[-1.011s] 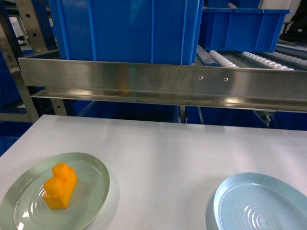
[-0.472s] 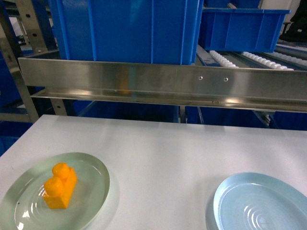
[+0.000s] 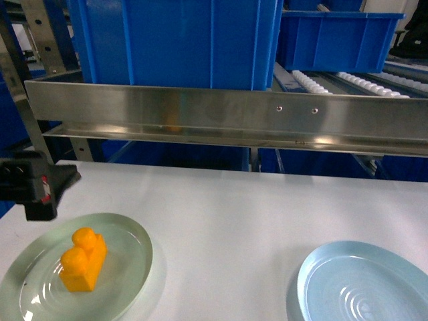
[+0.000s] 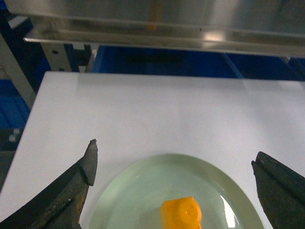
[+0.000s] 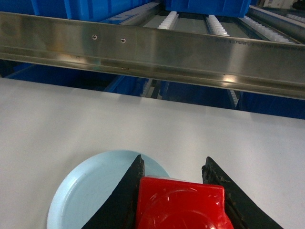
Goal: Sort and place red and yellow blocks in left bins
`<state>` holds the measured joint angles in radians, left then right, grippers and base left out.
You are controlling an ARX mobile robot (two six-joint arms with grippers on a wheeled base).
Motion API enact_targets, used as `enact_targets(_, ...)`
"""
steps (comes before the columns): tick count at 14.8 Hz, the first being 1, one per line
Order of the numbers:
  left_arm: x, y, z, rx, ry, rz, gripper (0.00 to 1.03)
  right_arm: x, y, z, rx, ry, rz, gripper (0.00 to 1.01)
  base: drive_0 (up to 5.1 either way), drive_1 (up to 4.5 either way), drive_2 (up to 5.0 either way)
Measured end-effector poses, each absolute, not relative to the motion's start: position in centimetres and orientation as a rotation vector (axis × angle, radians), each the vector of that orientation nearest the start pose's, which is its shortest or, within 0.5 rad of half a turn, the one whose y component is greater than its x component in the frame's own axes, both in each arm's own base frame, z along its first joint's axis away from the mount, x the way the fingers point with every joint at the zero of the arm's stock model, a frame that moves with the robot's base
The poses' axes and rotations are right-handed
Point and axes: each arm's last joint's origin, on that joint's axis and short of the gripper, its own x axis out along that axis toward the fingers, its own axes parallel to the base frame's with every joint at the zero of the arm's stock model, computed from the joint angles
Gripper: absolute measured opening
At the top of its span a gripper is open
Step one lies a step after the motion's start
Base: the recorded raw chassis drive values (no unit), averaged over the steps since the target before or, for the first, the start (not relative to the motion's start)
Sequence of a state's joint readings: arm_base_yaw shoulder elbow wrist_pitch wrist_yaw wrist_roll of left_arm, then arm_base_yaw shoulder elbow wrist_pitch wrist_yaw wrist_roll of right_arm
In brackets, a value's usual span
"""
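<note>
Yellow block (image 3: 83,260): glossy orange-yellow brick with two round studs, lying on the pale green plate (image 3: 127,234) at the table's left.
Red block (image 5: 181,204): shiny red, rounded stud on top, pinched in the right gripper (image 5: 174,183) above the light blue plate (image 5: 81,191).
Left gripper (image 4: 176,164): spread wide, holding nothing, above the green plate.

Warehouse or factory sorting station: blue plastic bins (image 3: 174,40) sit on a flow rack with white rollers (image 3: 348,83), fronted by a steel rail (image 3: 221,110), behind a plain white worktable (image 3: 234,214).
</note>
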<state>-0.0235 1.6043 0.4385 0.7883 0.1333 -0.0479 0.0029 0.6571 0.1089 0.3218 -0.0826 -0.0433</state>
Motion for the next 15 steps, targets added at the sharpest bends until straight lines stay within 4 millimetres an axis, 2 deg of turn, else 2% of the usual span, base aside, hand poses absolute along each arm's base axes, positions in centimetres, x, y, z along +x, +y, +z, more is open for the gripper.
enact_targets(3,27.1,-2.9,11.3,-0.040,0.436,-0.133,0.98,14.5,0.3,16.7,-0.034,0.225,0.090,0.29,0.0,0.00,0.0)
enact_targets(4,27.3,-3.5,9.9,-0.047,0.459,-0.139,0.98,14.5,0.3,16.7,-0.034,0.225,0.090,0.29,0.0,0.00,0.0)
enact_targets(5,27.5,-3.6,8.0,-0.044,0.501,-0.110,0.98,14.5,0.3,16.7,-0.034,0.225,0.090,0.29,0.0,0.00,0.0)
enact_targets(7,28.0,-3.4,6.1,-0.045,0.535,-0.078,0.98,14.5,0.3,16.7,-0.034,0.225,0.090,0.29,0.0,0.00,0.0)
enact_targets(10,28.8,-3.3,4.1,-0.082,0.550,-0.085,0.98,14.5,0.3,16.7,-0.034,0.224,0.090,0.29,0.0,0.00,0.0)
enact_targets(12,28.9,-3.7,3.7,-0.112,0.555,-0.089,0.98,14.5,0.3,16.7,-0.034,0.224,0.090,0.29,0.0,0.00,0.0)
enact_targets(13,29.0,-3.8,3.7,-0.115,0.547,-0.088,0.96,14.5,0.3,16.7,-0.034,0.224,0.090,0.29,0.0,0.00,0.0)
enact_targets(14,29.0,-4.0,3.6,-0.113,0.549,-0.088,0.87,14.5,0.3,16.7,-0.034,0.224,0.090,0.29,0.0,0.00,0.0)
enact_targets(15,28.9,-4.3,3.3,-0.105,0.569,-0.084,0.73,14.5,0.3,16.7,-0.034,0.224,0.090,0.29,0.0,0.00,0.0)
